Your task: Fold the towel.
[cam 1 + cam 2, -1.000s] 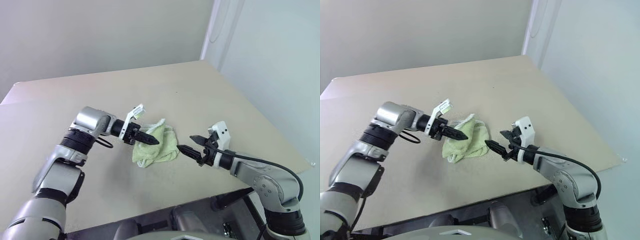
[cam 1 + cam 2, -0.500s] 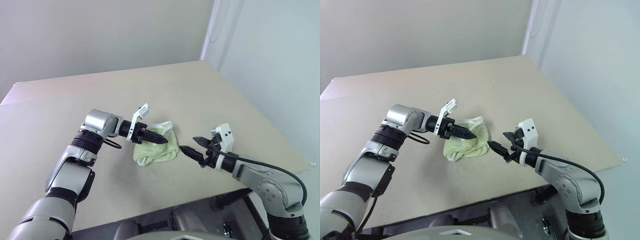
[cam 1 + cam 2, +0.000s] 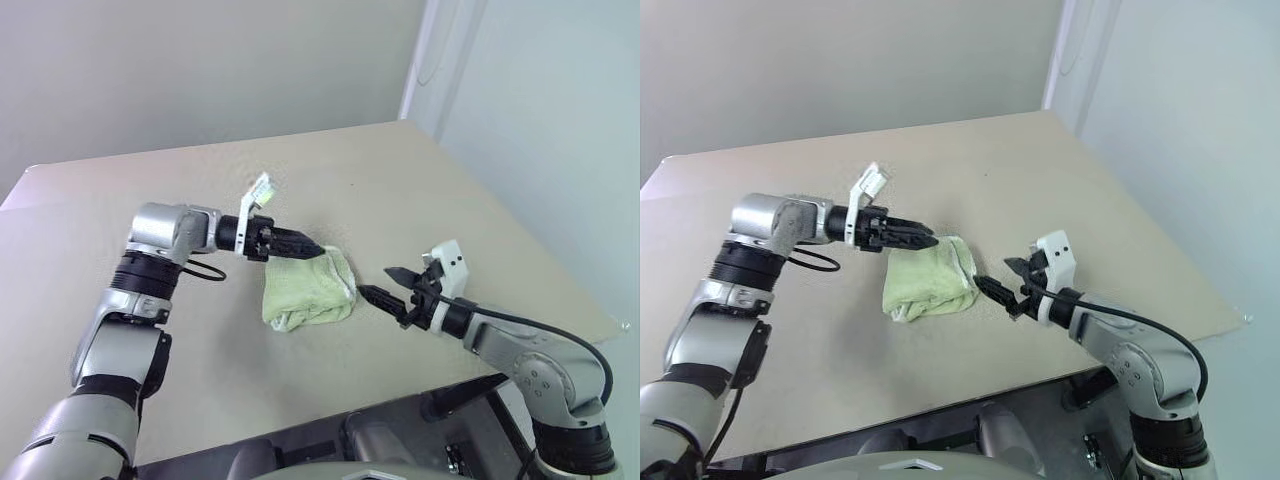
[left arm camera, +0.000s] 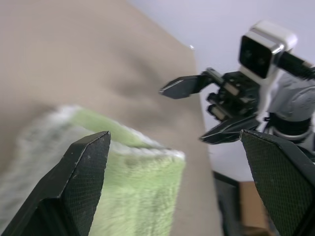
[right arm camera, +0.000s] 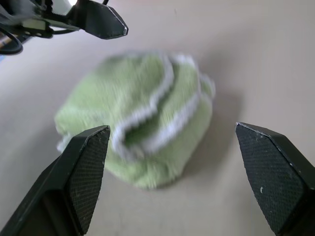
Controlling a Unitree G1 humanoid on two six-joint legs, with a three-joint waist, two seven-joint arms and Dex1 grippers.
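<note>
Since the towel (image 3: pixel 308 291) is soft, light terry cloth, it should sag and bunch rather than hold a crease, so a pinch on its white-stitched edging looks safest. It lies folded in a small bundle on the desk (image 3: pixel 400 190). Just above the towel's far edge, the left gripper (image 3: pixel 298 243) has its jaws released; beside the towel's right edge, the right gripper (image 3: pixel 384 285) has its jaws spread, holding nothing.

This looks like a plain test room or lab, not a home. A wide, flat beige desk (image 3: pixel 400 180) with a smooth top stands against a bare pale grey wall (image 3: pixel 200 70). On the right is a light blue-white panel (image 3: pixel 540 120) with a white vertical frame (image 3: pixel 415 60). There is no decoration on the walls.
</note>
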